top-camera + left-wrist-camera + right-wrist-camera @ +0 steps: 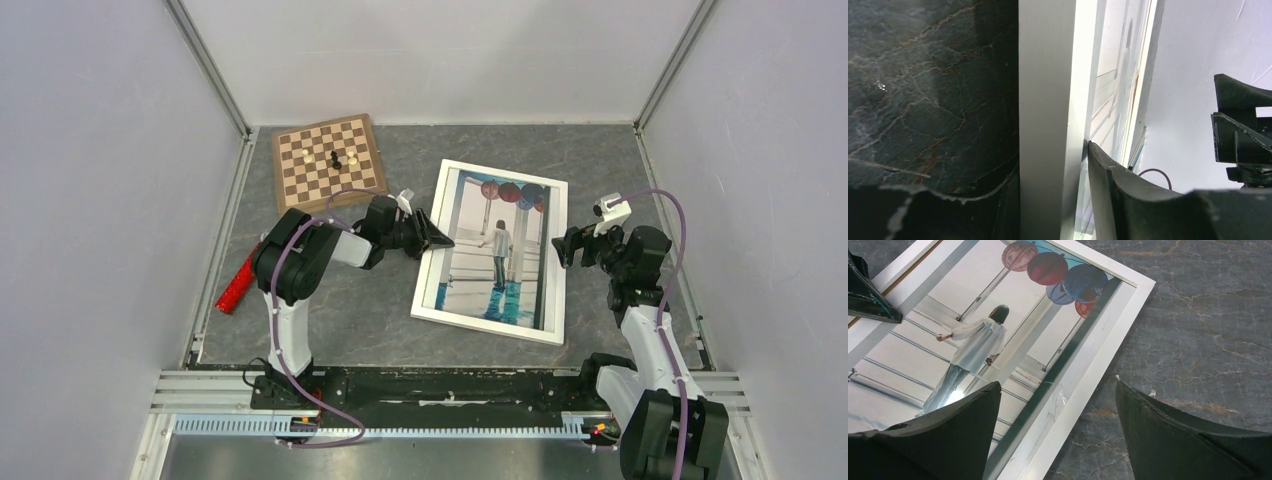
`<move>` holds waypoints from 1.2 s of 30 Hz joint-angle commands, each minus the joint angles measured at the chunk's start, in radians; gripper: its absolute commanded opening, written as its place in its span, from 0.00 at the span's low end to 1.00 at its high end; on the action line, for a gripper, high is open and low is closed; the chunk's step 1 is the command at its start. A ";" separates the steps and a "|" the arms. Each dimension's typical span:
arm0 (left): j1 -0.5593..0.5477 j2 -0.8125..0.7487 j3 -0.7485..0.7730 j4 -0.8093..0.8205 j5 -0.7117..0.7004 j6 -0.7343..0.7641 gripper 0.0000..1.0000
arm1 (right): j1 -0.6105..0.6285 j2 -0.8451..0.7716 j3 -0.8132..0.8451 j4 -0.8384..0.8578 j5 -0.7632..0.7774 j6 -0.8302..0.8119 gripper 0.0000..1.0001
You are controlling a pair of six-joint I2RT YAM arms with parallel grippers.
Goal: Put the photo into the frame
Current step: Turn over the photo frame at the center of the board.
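Note:
The white frame [488, 326] lies in the middle of the table, its left side held slightly raised, with the photo [497, 250] inside it, picture side up, lanterns at the far end. My left gripper [441, 241] sits at the frame's left bar [1043, 100], one finger outside and one finger [1108, 190] over the photo's edge [1118, 75]. No gap shows beside the bar; the jaws are closed on it. My right gripper [566, 246] hovers open over the frame's right bar [1098, 365], holding nothing [1058, 385]. The photo [978, 335] fills that view's left half.
A checkered chessboard [328, 160] with several small pieces lies at the back left. A red block [238, 282] rests by the left rail. White walls enclose the dark marbled table [600, 170] on three sides.

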 commanded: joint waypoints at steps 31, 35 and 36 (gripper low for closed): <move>-0.005 -0.270 0.016 -0.566 -0.415 0.230 0.83 | 0.003 0.008 0.012 -0.031 0.073 -0.064 0.87; -0.007 -0.346 0.032 -0.613 -0.439 0.288 0.83 | 0.003 0.028 0.027 -0.053 0.135 -0.070 0.88; -0.007 -0.361 0.042 -0.631 -0.449 0.309 0.83 | 0.004 0.035 0.031 -0.058 0.153 -0.071 0.88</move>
